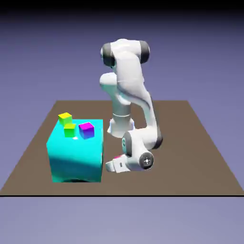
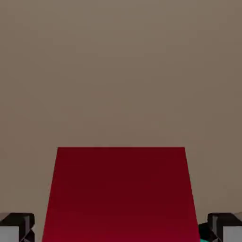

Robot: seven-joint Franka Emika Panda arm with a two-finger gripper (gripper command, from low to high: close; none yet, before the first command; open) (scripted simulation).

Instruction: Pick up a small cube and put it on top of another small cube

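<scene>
Crimson cube, smooth, matte and square-faced, between the spread fingers of the hand, a gap showing at each side; it lies toward the tabletop's front edge. Beyond, toward the exterior view's left, the glossy cyan block bears the magenta-topped cube.

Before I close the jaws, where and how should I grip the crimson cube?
Probably by the two opposite side faces of the crimson cube that face the fingertips: straight flanks, squared to them, with a gap showing on each side. Keep the approach from its top side, centred between both tips.
</scene>
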